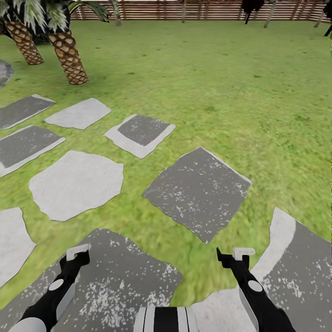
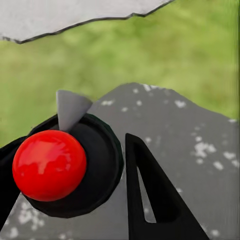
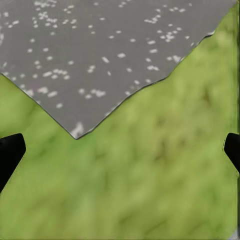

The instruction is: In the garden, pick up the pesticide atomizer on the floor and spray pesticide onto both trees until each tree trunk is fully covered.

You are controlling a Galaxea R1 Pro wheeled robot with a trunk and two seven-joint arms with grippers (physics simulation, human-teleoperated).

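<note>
In the left wrist view the pesticide atomizer (image 2: 95,165), a round black body with a glossy red knob (image 2: 49,165) and a grey cone nozzle (image 2: 70,107), sits between the black fingers (image 2: 150,200) of my left gripper (image 2: 67,150), which is shut on it. From the head camera, my left gripper (image 1: 76,259) hangs low over a speckled dark slab (image 1: 120,276). My right gripper (image 1: 233,256) stands open over grass, its fingertips wide apart (image 3: 120,150) with nothing between them. Slim trunks (image 1: 269,16) stand far off by the fence, too small to tell as the trees. The pesticide is out of view.
Grey paving slabs (image 1: 198,189) are scattered across the green lawn (image 1: 240,92) ahead and to the left. Two scaly-trunked palms (image 1: 69,57) rise at the far left. A brown slatted fence (image 1: 207,10) closes the far side.
</note>
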